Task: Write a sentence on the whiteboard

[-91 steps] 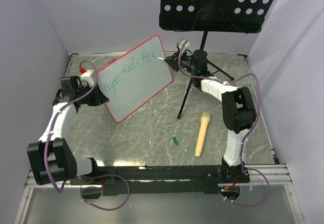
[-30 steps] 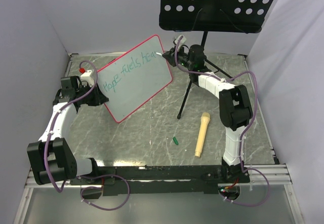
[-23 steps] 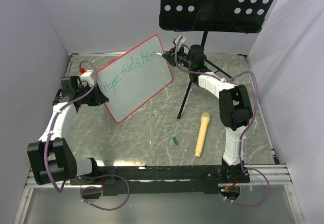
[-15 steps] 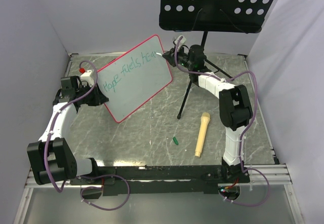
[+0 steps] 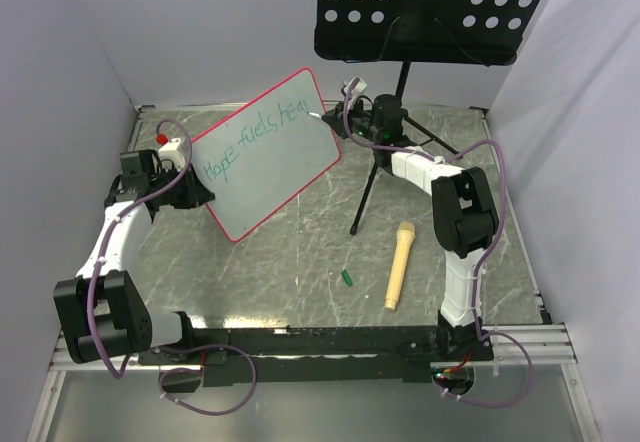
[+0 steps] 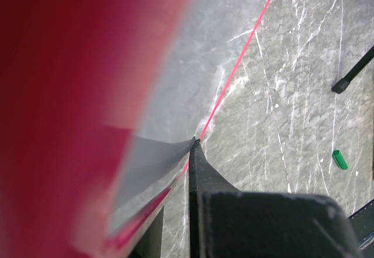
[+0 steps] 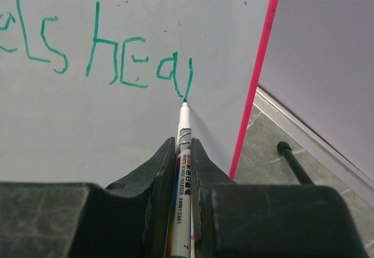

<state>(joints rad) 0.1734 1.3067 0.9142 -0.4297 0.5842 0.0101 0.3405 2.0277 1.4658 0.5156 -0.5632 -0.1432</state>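
Table (image 5: 300, 252): a grey marbled surface, with both arm bases bolted at its near edge.
Music stand (image 5: 430, 7): a black perforated tray is seen above the far-right corner, with the stand's legs set on the table below it.
Whiteboard (image 5: 265, 167): held tilted over the far-left part of the table, its upper right corner raised toward the middle of the far edge.
Sentence (image 5: 255, 140): "Hope fuels hea" is written in teal along the board's top edge, followed by one further stroke.
Left gripper (image 5: 195, 194): clamped on the whiteboard's left edge.
Right gripper (image 7: 184, 153): closed narrowly around the marker, just beside the board's upper right corner.
Microphone (image 5: 398, 264): laid flat toward the near-right corner.
Marker (image 7: 182, 147): its tip is pressed to the lower end of the last stroke.
Green cap (image 5: 346, 278): laid on the table near the microphone, to its left.
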